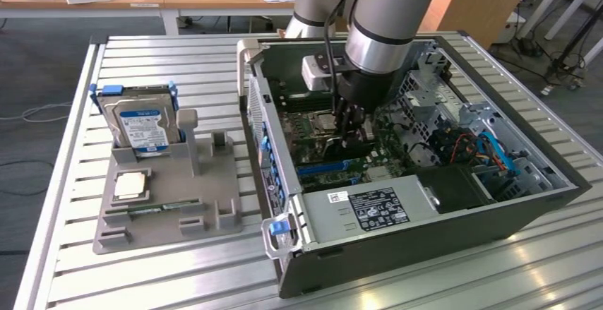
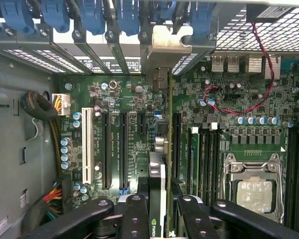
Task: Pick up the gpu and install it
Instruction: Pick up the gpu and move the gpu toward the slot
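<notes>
Gripper clamped on the gpu; card edge-on over the motherboard, inside the case

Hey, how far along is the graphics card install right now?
Done: the gpu is off the gray holder and inside the computer case. In hand: the gripper grips it edge-on over the motherboard slots, bracket toward the rear openings. Left: release; whether it is fully seated cannot be told.

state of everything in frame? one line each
case, on its side, open
gpu, held on edge over motherboard; seating unclear
gripper, shut on gpu, inside case
hard drive, upright in holder
memory stick, on its long edge in holder
</notes>
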`<state>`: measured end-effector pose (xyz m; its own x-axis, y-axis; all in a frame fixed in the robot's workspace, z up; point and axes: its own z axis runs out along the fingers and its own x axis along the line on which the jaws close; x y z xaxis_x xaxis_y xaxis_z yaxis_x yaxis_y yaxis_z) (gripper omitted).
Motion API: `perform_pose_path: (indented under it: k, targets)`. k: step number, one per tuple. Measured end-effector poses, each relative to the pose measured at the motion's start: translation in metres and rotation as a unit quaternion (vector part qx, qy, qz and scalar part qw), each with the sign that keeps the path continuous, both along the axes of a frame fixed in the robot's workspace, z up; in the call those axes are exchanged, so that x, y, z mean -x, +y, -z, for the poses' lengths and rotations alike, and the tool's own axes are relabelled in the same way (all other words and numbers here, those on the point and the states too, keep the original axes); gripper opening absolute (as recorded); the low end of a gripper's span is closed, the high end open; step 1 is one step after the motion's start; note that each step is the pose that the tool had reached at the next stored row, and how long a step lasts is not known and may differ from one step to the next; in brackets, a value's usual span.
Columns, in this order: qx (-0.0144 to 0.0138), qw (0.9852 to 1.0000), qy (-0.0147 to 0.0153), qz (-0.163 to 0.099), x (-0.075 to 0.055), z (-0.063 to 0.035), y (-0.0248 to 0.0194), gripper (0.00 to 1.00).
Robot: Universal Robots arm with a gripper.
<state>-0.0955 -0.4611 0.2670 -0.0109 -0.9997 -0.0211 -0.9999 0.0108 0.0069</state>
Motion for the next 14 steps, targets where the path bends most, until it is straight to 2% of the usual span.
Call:
perform_pose_path:
  k: [14]
  targets:
    - [-0.0001, 1.0000, 0.0000, 0.000, 0.0027, 0.0038, 0.0000, 0.27]
